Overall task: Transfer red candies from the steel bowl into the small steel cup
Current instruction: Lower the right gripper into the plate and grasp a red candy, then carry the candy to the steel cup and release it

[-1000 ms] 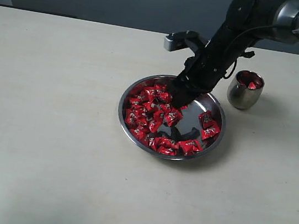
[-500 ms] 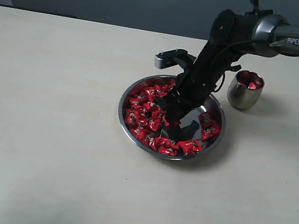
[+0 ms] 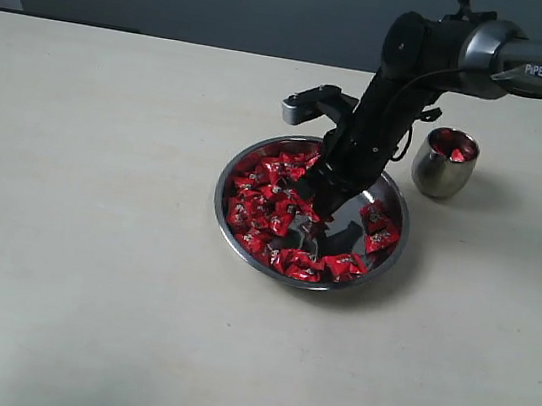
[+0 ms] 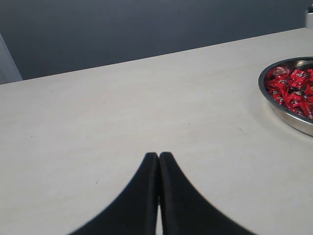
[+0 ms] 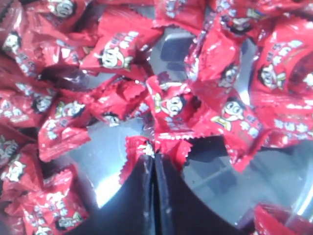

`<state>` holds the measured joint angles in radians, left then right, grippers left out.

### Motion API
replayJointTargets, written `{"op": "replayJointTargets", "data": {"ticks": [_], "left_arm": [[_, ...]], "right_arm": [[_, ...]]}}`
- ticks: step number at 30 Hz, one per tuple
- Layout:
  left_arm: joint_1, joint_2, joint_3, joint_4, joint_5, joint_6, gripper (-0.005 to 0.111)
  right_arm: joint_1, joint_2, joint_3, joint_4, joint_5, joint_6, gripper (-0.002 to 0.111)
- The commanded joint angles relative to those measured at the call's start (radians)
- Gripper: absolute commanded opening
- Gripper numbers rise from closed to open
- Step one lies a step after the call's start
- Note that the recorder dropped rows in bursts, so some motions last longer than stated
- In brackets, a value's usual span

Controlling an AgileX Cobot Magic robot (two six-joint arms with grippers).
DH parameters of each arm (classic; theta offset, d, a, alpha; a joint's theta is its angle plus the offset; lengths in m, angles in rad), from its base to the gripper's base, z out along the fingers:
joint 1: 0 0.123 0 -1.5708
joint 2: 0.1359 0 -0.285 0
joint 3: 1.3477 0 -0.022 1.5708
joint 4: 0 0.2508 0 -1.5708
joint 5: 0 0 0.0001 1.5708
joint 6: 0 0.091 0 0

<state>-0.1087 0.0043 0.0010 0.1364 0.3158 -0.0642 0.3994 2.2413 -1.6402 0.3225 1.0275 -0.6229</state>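
1. Down in the steel bowl (image 3: 223, 196), the right end effector (image 3: 312, 227) has its tips at the flat bottom, at the edge of the heap of red candies (image 3: 264, 194).
2. Right wrist view: right end effector (image 5: 154, 157) is pressed almost together, only a hairline gap. It looks to nip the crimped edge of one red candy (image 5: 168, 108), whose body lies straight ahead of the tips. The crimp runs across the line where the fingers meet. Grip is on wrapper only, so I judge it thin.
3. Bare steel (image 5: 100, 164) shows on both sides of the fingers, with other candies just beside but not between them.
4. Key relation: the small steel cup (image 3: 444, 173) stands upright on the desk (image 3: 94, 239), just outside the bowl's rim, on the right and far side of the tips in the exterior view. It has red wrappers inside. The right arm is clearly nearer.
5. Next move is likely lift, clear the rim, carry over the cup mouth.
6. Left end effector (image 4: 158, 160) is pressed together and holds nothing, above bare desk, well apart from the bowl (image 4: 288, 119).
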Motion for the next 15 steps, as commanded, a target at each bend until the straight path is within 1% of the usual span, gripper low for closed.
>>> {"op": "replayJointTargets", "data": {"ticks": [1,8,15], "left_arm": [[-0.003,-0.004,-0.001,-0.001,-0.006,-0.004,0.0],[-0.003,-0.004,-0.001,-0.001,-0.006,-0.004,0.0],[-0.003,-0.004,-0.001,-0.001,-0.006,-0.004,0.0]], "right_arm": [[-0.04,-0.065,0.0,-0.04,0.01,-0.002,-0.001],[-0.146,-0.17,0.0,-0.022,-0.033,0.022,-0.001],[-0.27,-0.2,0.0,-0.026,-0.103,0.085,-0.001]]}}
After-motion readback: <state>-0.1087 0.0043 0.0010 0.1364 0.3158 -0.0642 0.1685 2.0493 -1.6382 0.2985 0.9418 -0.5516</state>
